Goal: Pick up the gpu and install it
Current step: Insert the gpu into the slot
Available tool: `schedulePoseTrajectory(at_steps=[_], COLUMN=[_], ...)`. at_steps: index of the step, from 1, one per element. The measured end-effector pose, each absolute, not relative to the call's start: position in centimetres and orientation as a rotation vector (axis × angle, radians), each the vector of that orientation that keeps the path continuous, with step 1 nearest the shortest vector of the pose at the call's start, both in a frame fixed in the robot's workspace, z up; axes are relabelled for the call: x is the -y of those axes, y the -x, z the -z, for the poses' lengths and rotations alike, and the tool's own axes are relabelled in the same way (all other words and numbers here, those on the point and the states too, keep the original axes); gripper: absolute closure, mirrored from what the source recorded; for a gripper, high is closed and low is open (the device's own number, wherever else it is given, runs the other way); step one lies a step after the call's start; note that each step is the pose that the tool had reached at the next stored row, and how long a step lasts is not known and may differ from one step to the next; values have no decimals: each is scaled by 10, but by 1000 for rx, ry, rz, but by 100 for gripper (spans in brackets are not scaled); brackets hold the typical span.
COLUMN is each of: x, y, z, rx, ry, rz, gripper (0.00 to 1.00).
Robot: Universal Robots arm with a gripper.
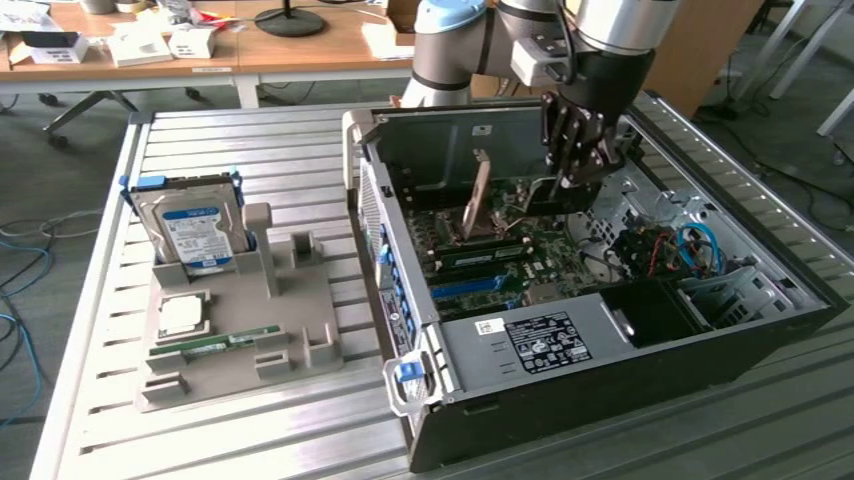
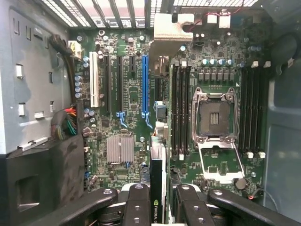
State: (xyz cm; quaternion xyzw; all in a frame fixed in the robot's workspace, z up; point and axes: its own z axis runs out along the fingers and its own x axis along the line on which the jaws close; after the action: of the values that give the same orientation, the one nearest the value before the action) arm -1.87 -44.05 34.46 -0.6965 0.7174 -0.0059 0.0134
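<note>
Slatted metal bench (image 1: 240, 140), open PC case (image 1: 561, 410): gripper (image 2: 162, 207) clamped on the gpu (image 2: 157, 174), hovering edge-on just beside the blue slot (image 2: 145, 80), so picked up, seemingly not seated yet

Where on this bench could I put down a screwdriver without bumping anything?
Free: the bare silver slatted table in front of the grey plastic parts holder, and the stretch behind the holder, up to the open black computer case. Crowded: inside the case, where the tool grips the thin flat gpu card.
</note>
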Motion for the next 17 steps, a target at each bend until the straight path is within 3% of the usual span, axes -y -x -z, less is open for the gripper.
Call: schedulePoseTrajectory(at_steps=[17], x=[441], y=[22], z=[-336], rx=[-2235], ry=[2170], rz=[18], gripper=[74])
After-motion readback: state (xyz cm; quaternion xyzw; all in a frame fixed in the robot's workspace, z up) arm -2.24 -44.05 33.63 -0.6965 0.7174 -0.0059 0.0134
